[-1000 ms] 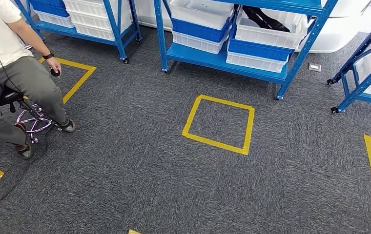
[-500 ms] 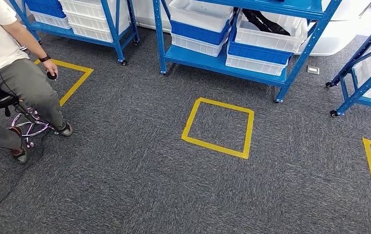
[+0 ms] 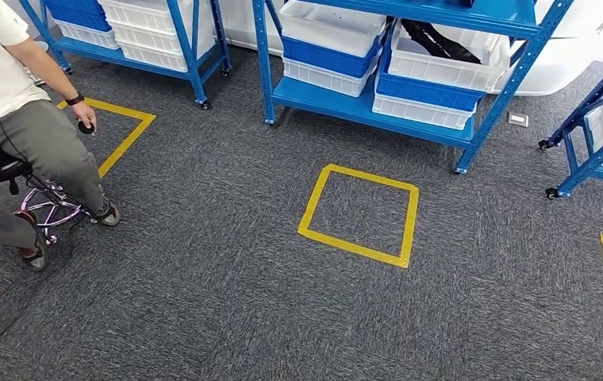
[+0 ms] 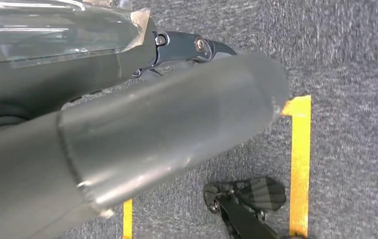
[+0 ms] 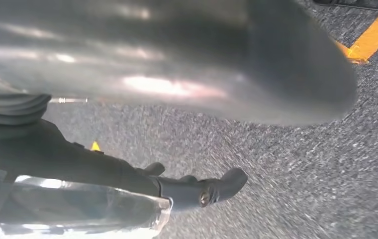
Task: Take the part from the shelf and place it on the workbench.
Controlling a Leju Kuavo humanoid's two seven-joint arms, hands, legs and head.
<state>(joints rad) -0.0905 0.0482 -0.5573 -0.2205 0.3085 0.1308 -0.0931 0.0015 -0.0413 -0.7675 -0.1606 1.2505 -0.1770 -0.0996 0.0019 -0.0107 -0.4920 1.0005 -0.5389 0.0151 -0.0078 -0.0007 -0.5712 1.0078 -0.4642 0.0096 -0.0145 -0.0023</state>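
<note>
A black part (image 3: pixel 441 41) lies in a white bin (image 3: pixel 449 63) on the lower level of the blue shelf (image 3: pixel 362 107) straight ahead in the head view. My left hand (image 4: pixel 142 124) hangs above the grey carpet, its thick thumb and dark fingers (image 4: pixel 187 47) apart with nothing in them. My right hand (image 5: pixel 177 74) hangs the same way over the carpet, dark fingers (image 5: pixel 202 191) stretched out and holding nothing. Both hands are far from the shelf.
A yellow tape square (image 3: pixel 359 214) marks the carpet in front of the shelf. A person (image 3: pixel 21 119) sits on a stool at the left, holding a small black object. More blue shelves stand at the back left (image 3: pixel 163 32) and right (image 3: pixel 592 135), on castors.
The whole picture has shifted a little, so the camera has moved; the shelf and tape square sit slightly lower and to the right. The person stays seated.
</note>
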